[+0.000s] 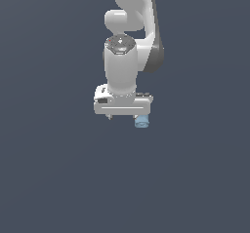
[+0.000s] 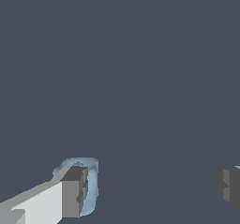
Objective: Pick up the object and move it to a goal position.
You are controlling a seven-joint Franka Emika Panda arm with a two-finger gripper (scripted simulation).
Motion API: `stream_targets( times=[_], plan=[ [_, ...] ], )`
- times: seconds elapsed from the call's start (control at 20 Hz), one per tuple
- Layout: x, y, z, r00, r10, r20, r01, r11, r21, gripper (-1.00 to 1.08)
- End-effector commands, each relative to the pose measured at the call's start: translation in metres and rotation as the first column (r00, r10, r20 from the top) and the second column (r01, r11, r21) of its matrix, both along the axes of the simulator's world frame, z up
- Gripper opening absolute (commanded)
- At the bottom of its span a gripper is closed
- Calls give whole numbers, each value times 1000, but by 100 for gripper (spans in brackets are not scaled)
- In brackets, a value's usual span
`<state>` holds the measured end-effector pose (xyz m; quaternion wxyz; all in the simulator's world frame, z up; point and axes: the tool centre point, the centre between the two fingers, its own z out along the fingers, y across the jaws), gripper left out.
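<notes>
The white arm (image 1: 128, 42) fills the upper middle of the exterior view, reaching down over a plain dark grey-blue surface (image 1: 49, 178) that covers the rest of the picture. Its top is cut off by the frame edge. At its lower end sits the broad white gripper (image 2: 152, 188), seen from above, so its body hides all but the tips of the fingers in that view.

The wrist view shows the jaws set wide, with a large bare gap between the 2 fingers (image 2: 74, 191). 1 finger is cut off at the picture's edge, showing only its dark pad. The other shows its white body and grey pad.

The object (image 1: 142, 122), a small pale-blue translucent cylinder, is not between the fingers. In the wrist view it sits right against the nearer finger, mostly behind it but showing past the finger's tip and inner side, so part of it is hidden. In the exterior view it peeks out from under the gripper's end towards the exterior view's right. Whether it touches the finger cannot be told.
</notes>
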<state>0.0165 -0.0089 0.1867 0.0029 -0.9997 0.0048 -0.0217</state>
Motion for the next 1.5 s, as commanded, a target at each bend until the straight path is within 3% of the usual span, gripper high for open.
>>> stream_targets(
  times=[0.0,0.75,1.1,1.45],
  plan=[
    [0,0,0,1000,0,0,0,1000,0,100],
    [-2,-1,-11,999,36,-6,-36,999,-15,100],
    [-22,29,-36,999,28,-16,-28,1000,-11,100],
    [-60,73,-73,999,14,-32,-15,1000,-7,100]
  ],
)
